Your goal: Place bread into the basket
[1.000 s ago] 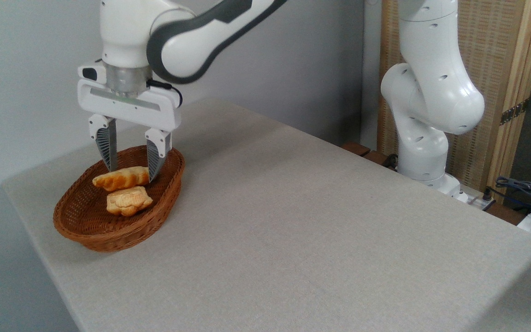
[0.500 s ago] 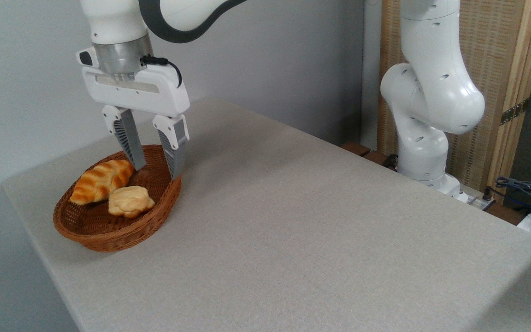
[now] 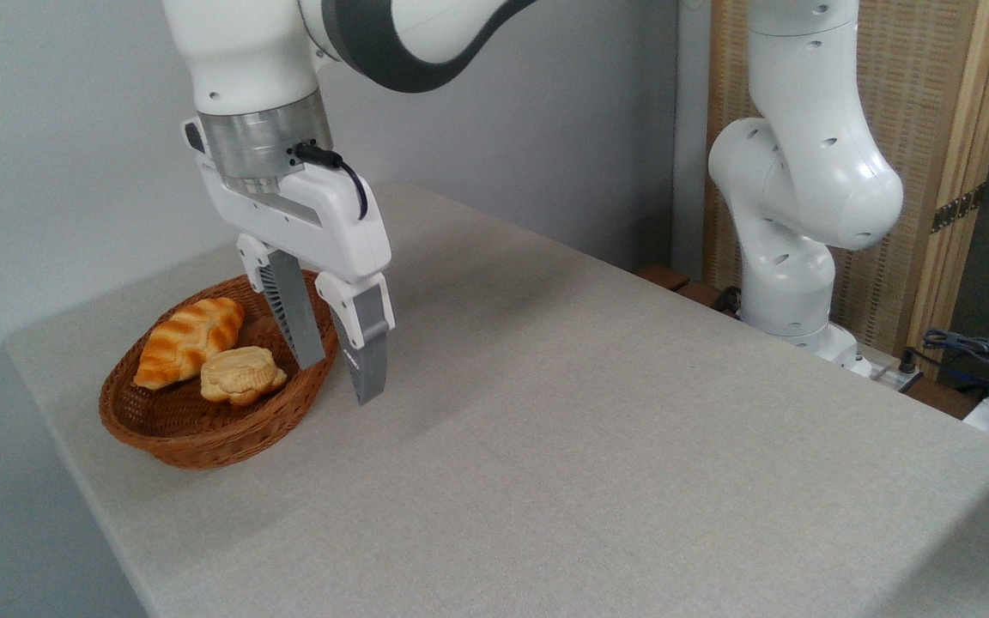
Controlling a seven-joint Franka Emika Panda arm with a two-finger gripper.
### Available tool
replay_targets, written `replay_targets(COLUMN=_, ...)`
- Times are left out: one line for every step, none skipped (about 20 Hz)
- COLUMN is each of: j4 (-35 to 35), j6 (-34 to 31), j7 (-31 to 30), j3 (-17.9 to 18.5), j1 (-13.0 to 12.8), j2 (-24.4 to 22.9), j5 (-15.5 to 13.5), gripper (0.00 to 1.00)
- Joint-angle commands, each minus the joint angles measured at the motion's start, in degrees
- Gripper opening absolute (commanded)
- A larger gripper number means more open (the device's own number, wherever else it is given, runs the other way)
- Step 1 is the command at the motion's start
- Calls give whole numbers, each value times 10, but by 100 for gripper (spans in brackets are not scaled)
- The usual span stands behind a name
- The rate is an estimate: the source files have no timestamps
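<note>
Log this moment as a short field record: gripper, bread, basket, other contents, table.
gripper: open, holding nothing, pointing straight down, at the basket's right rim
bread: lying in the basket, left side, free of the fingers
basket: on the table's left end, upright
bun: pale, in the basket, touching the bread
table: grey cloth surface
task state: bread sits inside the basket

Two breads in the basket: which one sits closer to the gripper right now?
The pale round bun, lying just left of the open gripper. The striped golden-orange braided loaf lies farther left in the basket.
</note>
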Motion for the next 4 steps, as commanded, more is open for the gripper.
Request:
replay_targets(j4=-5, j6=-13, j7=79, j3=20, j1=-6, j2=-12, j5=1, gripper=100)
replay_targets(j4=-5, j6=-13, j7=99, j3=21, j1=-6, j2=-12, j5=-2, gripper=100)
replay_targets(j4=-5, j6=-13, j7=111, j3=22, j1=-6, j2=-12, j5=-9, gripper=100)
replay_targets(j4=-5, j6=-13, j7=111, j3=28, j1=-5, j2=-12, j5=-25, gripper=100)
